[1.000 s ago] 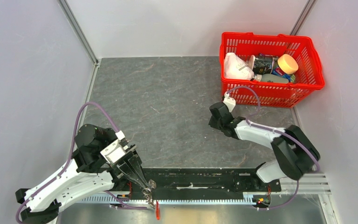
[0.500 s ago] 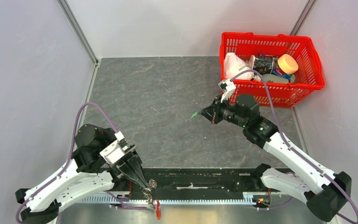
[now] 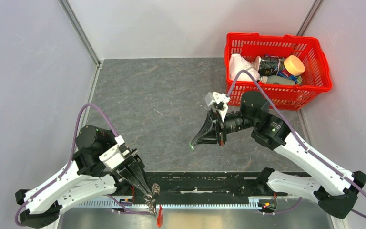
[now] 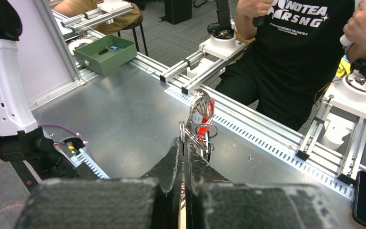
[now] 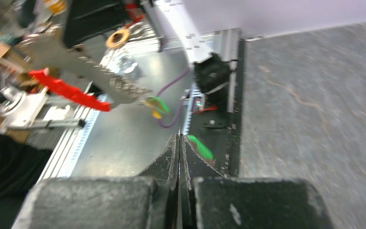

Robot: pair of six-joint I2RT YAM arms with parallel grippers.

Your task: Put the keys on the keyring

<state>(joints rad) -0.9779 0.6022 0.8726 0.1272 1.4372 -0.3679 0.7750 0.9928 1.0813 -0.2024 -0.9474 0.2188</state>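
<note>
Here, the left gripper (image 3: pixel 148 194) is held high over the metal rail at the near edge of the table (image 3: pixel 171 95). Its fingers are pinched together on the keyring (image 4: pixel 203 129), a bunch of silvery loops with a red part hanging off the edge. The right gripper (image 3: pixel 193 142) hovers above the middle of the table, closed tight on a green-tagged key (image 3: pixel 191 147). A red basket (image 3: pixel 276 98) stands far right.

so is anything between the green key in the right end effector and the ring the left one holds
Nothing visible. The right end effector holds the key above bare table; the left end effector grips the ring at the near edge. Only the flat black strip lies between them.
</note>
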